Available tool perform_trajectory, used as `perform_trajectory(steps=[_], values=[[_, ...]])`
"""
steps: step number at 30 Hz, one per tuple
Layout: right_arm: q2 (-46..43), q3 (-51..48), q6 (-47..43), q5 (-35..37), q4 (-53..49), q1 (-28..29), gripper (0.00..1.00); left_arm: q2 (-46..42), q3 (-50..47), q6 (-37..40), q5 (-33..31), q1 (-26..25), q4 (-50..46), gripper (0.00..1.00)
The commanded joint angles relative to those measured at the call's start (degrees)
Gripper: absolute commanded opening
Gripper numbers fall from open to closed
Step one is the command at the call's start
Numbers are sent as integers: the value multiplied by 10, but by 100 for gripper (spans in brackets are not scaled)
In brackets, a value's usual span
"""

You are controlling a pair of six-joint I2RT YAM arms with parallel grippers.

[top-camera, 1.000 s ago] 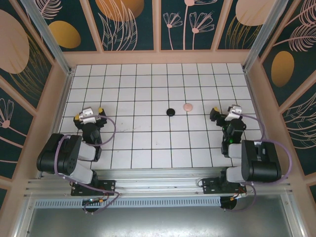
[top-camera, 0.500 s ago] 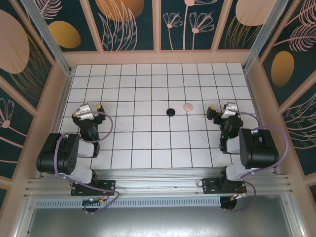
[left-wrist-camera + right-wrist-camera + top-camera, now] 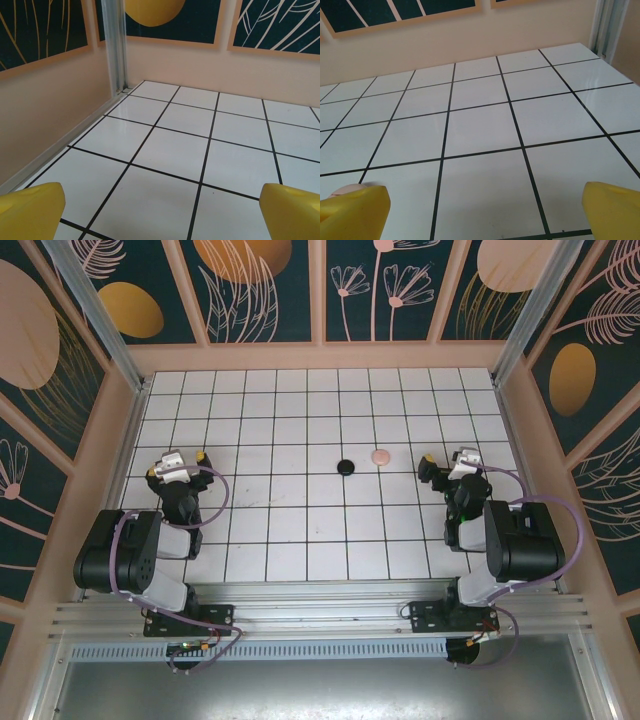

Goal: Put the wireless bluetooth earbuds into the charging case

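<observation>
Peeking into right-wrist view, pink puck point(image 3: 342, 188); overhead, black puck point(image 3: 346, 467) alongside.

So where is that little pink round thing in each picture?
Top camera: pink round thing on the white tiles, right of centre, near a black round thing.
Right wrist camera: a pale pink edge at the bottom left, likely the same thing.
Left wrist camera: faces the far left corner post.
Shared landmark: those white tiles with black lines.
</observation>
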Motion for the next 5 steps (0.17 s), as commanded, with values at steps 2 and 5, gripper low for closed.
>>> perform_trajectory(steps=[2,5], values=[[0,8,-4,-5,13,-3,99,-4,6,-8,8,3,-1,99],[0,8,-4,-5,13,-3,99,-5,4,-8,8,2,3,99]])
